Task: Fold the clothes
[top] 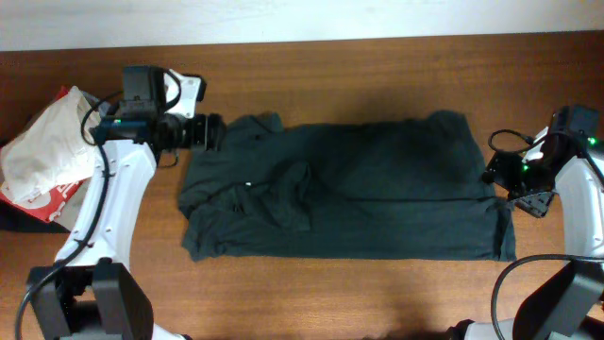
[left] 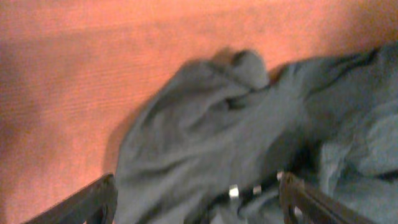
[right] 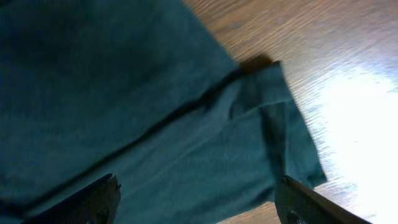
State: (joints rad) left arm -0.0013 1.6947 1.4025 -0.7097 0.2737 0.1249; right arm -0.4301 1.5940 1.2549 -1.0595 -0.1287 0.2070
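The dark green garment [top: 349, 189] lies spread across the middle of the wooden surface [top: 377, 66]. The left hand [top: 211, 132], fingers apart, is at its upper-left corner; the right hand [top: 494, 174], also apart, is at its right edge.

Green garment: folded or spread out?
Mostly spread: the green garment lies long across the table. One layer's edge overlaps another near its right end, and the left end is bunched. Not a compact fold.

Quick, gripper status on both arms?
Left gripper: open, holding nothing, above the green garment.
Right gripper: open, holding nothing.
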